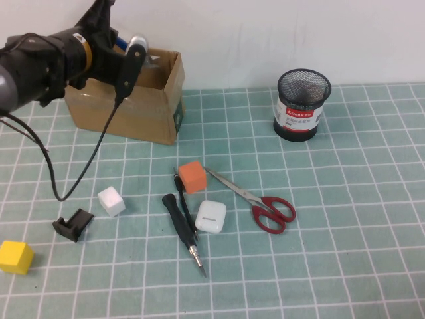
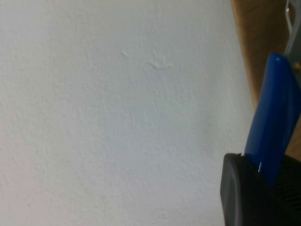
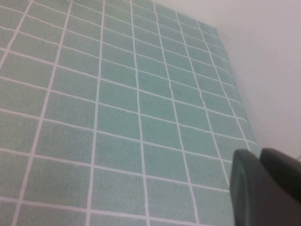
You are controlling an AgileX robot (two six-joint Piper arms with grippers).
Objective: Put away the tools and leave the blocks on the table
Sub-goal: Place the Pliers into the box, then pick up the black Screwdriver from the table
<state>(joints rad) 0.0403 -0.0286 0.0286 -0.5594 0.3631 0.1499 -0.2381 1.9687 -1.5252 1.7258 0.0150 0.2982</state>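
— Any writing I can read from here?

— Only on the black mesh pen cup (image 1: pixel 303 105), well off to the side of my left gripper (image 1: pixel 130 61): its white band carries a word that looks like "Comix", with smaller print below that I can't make out.

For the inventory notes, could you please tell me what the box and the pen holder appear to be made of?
The box looks like plain brown corrugated cardboard, matte, with an open top. The pen holder appears to be black metal mesh, since the wall shows through its upper part; a printed label wraps its lower half.
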